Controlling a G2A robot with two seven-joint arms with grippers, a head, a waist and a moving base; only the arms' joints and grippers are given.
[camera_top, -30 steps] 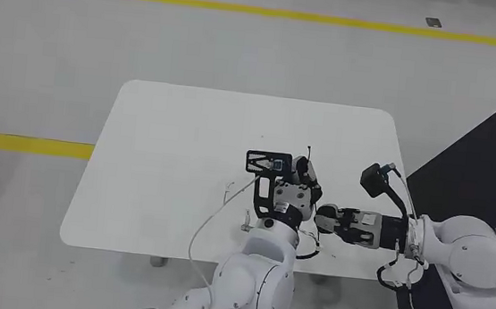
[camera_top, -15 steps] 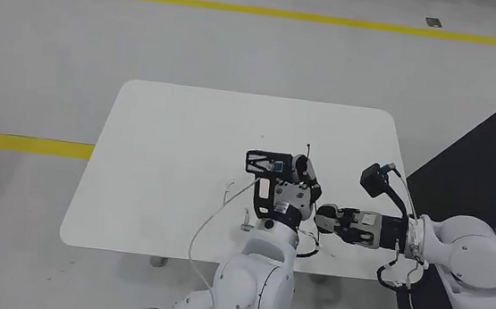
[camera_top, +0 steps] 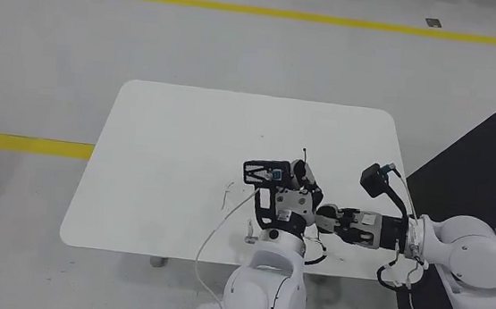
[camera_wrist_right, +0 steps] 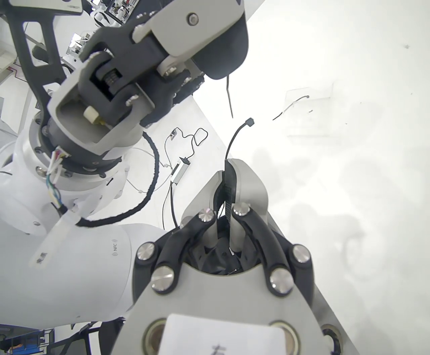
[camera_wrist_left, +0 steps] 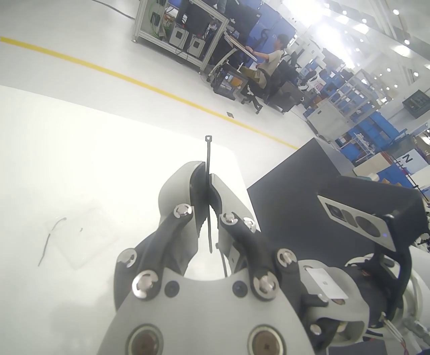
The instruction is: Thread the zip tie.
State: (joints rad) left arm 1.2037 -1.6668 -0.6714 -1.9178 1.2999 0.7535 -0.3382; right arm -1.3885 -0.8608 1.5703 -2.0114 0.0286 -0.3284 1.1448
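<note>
left pincer (camera_wrist_left: 205, 173) clamps zip tie (camera_wrist_left: 208, 151) upright | right pincer (camera_wrist_right: 230, 168) just beside, clamps second zip tie (camera_wrist_right: 234, 137)

A robotics laboratory hall is indicated by a glossy pale floor (camera_top: 51, 55) marked with yellow painted lines (camera_top: 244, 10), an aluminium-framed equipment rack (camera_wrist_left: 174, 23), shelves of blue plastic bins (camera_wrist_left: 373, 124) and bright ceiling lamps (camera_wrist_left: 395, 11).
</note>
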